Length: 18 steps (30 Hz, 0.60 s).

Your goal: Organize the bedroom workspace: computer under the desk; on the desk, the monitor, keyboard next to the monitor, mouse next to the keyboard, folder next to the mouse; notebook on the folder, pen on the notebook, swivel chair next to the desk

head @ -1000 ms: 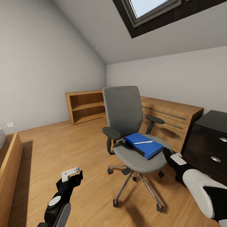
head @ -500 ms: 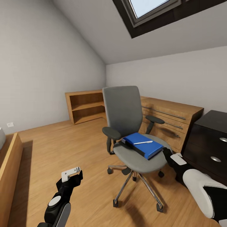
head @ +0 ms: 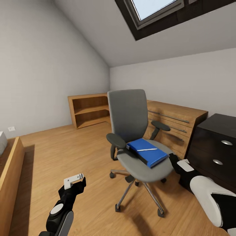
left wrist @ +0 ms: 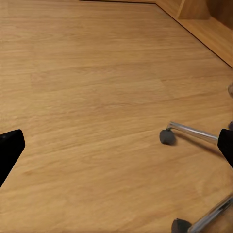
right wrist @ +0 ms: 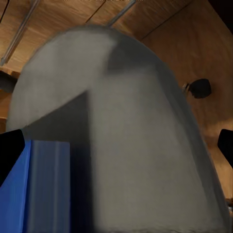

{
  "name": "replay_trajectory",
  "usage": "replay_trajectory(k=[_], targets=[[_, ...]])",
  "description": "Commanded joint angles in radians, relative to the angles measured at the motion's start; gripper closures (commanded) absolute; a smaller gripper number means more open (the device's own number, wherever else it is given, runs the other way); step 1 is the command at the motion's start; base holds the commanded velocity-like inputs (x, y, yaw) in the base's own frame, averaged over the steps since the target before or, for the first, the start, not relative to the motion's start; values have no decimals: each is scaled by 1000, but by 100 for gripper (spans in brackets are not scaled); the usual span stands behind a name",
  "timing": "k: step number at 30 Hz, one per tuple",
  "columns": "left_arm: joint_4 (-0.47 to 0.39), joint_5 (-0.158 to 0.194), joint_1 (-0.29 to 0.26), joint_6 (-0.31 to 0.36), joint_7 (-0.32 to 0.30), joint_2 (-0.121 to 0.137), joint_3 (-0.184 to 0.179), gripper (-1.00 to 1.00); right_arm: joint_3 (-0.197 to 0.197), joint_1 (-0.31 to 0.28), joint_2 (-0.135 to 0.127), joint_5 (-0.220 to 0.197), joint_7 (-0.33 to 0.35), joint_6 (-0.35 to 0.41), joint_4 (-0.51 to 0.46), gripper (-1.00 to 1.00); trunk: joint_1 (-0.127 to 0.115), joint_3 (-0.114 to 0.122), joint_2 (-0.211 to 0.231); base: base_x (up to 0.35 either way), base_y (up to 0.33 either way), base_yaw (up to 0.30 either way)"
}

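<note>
Folder (head: pixel 147 154) is lying flat on the chair (head: pixel 139 157) seat, pen (head: pixel 146 149) resting loose on top. You're looking at something stiff, light and slick; pinch its edge. Both grippers, left (left wrist: pixel 116 145) and right (right wrist: pixel 116 150), are hanging spread, empty.

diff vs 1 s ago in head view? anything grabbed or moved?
Only the camera shifted a little: the swivel chair, the desk and the skylight slid slightly in frame. Nothing grabbed or released. The folder and the pen stay on the seat; both end effectors keep their poses.
</note>
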Motion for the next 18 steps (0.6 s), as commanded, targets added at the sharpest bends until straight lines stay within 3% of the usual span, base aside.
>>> replay_trajectory(k=[1,3,9,18], targets=[[-1,10,-1,2,8,0,-1,-100,-5,0,1,-4,-3,-1,-1,-100,0,-1,0,0,0,0],[-1,11,-1,2,8,0,-1,-100,-5,0,0,-4,-3,-1,-1,-100,0,-1,0,-22,0,0],[-1,10,-1,2,8,0,-1,-100,-5,0,1,-4,-3,-1,-1,-100,0,-1,0,-287,0,0],[-1,11,-1,2,8,0,-1,-100,-4,0,1,-6,-3,-1,3,-100,0,-1,0,-94,0,0]])
